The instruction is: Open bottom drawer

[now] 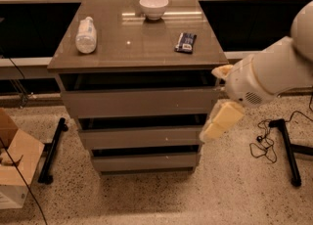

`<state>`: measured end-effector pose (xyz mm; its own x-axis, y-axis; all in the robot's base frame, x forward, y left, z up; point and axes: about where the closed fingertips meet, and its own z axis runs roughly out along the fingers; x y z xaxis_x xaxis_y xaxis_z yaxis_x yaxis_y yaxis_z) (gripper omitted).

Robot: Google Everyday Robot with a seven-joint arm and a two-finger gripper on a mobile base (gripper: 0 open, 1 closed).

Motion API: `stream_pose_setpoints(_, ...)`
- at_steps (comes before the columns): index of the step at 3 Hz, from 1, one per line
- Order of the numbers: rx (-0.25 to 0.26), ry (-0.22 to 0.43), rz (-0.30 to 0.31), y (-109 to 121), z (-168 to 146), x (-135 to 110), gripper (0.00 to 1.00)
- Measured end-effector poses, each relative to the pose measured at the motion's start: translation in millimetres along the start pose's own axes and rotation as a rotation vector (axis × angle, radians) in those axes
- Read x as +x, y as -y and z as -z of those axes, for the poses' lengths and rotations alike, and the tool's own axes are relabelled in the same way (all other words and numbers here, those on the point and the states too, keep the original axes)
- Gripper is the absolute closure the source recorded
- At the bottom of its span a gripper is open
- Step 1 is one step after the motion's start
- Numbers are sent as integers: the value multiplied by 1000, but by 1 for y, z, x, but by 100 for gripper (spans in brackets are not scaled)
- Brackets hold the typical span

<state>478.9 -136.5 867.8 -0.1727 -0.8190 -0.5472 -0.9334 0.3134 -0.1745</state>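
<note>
Three drawers, the lowest one not yet opened: approach step.
The bottom drawer sits closed at the foot of the bench front. The gripper hangs just beside the front right edge, level with the top drawer; its state I cannot tell. Next, I judge, it must go lower and catch the bottom drawer's top lip.

Glossy cabinet top; matt plastic tool hangs beside the top drawer.
</note>
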Motion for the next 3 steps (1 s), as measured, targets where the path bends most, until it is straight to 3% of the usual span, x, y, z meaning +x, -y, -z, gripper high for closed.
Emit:
stream_pose_setpoints(1,26,43,-10,10,-10,-6,0)
stream_pose_setpoints(2,29,45,-13,10,-11,-6,0)
stream_pose_setpoints(3,68,75,-44,9,-31,-8,0)
